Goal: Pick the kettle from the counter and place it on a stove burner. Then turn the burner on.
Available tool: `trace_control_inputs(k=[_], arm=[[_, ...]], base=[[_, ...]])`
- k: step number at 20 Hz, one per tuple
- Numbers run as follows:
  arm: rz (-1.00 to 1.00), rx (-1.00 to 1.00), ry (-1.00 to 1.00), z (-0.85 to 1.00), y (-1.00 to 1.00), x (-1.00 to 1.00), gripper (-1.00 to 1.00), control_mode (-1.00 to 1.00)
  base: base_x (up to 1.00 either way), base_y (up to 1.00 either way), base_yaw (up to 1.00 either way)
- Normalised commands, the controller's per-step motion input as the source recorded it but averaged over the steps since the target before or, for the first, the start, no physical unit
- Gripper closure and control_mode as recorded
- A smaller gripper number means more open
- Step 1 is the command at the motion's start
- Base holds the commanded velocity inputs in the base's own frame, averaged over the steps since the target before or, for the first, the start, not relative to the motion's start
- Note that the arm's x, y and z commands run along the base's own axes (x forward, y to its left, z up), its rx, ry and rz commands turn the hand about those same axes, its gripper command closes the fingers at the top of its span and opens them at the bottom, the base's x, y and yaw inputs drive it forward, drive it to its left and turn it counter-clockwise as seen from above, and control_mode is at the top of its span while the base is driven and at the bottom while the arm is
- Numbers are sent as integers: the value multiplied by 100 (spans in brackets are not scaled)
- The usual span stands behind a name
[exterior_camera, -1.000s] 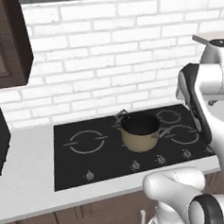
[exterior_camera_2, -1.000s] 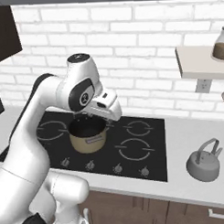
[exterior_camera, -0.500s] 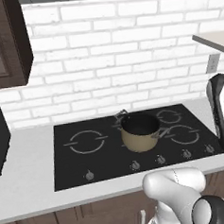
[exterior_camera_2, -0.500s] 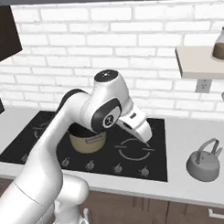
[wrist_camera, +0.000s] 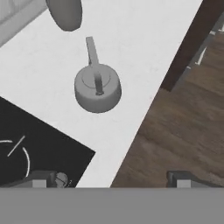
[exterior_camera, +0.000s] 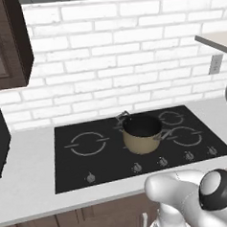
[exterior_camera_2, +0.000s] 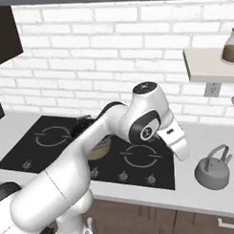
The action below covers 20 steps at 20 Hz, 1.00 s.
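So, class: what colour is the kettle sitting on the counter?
Plain silver-grey all over. The kettle shows best in the hand view, on the pale counter.

tan pot [exterior_camera: 142, 134] sits on black cooktop [exterior_camera: 90, 170], between burner rings.

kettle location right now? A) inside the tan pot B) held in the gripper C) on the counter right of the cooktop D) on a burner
C: the kettle sits on the pale counter right of the cooktop, with nothing gripping it, while the tan pot occupies a burner.
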Motion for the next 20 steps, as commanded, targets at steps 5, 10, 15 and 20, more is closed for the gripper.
trace_control_inputs(k=[5,10,15,20], arm=[[-19,11,0,-11,-100,51,-100,-100],[-2,19,0,-33,-96,45,-100,-100],[2,5,-2,-14,-38,12,-100,-100],[0,0,0,-4,0,8,-100,-100]], base=[[0,0,0],[0,0,0],[0,0,0],[0,0,0]])
